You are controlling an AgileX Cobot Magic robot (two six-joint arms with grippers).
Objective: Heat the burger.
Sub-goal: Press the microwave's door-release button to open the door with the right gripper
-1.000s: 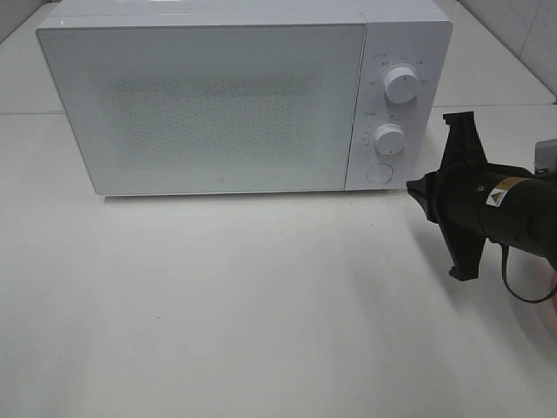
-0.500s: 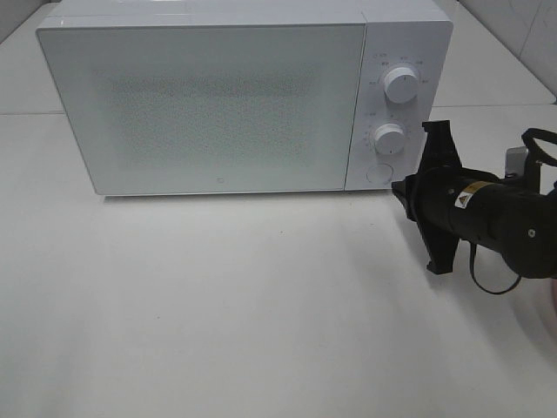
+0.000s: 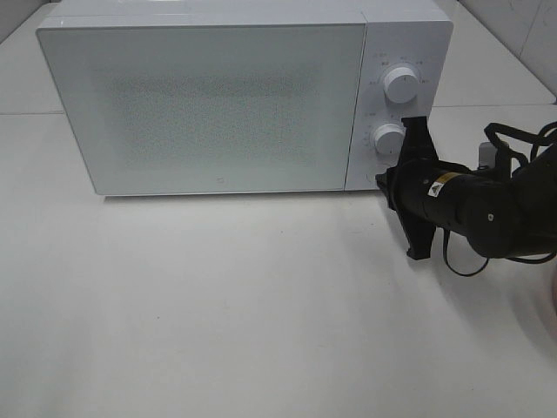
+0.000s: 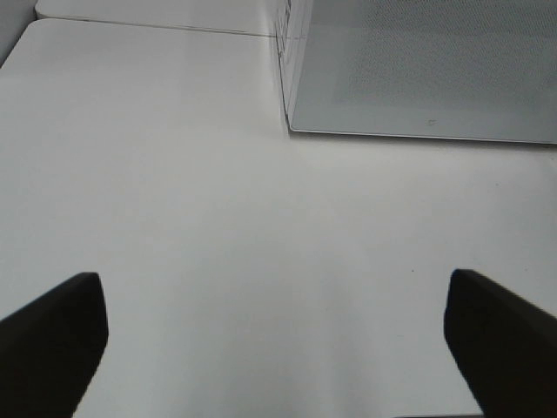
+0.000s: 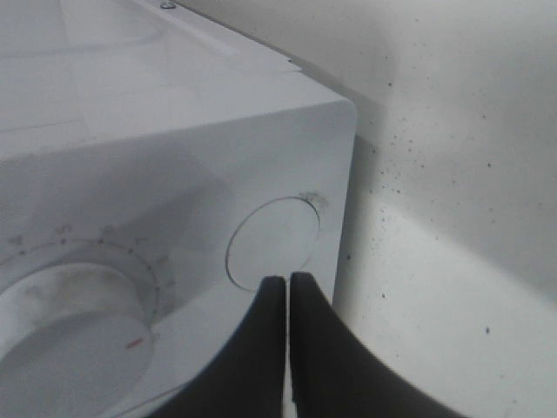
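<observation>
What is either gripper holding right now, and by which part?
Nothing held. Right gripper is shut and empty, fingers pointed at the round button on the microwave. Left gripper is open over the table, nothing between its fingers.

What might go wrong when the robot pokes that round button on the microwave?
The shut right gripper is aimed near the edge of the round button, so it may slip off. The lower dial sits close beside it, so a drift could bump that instead. A hard push might shove the microwave backward.
</observation>
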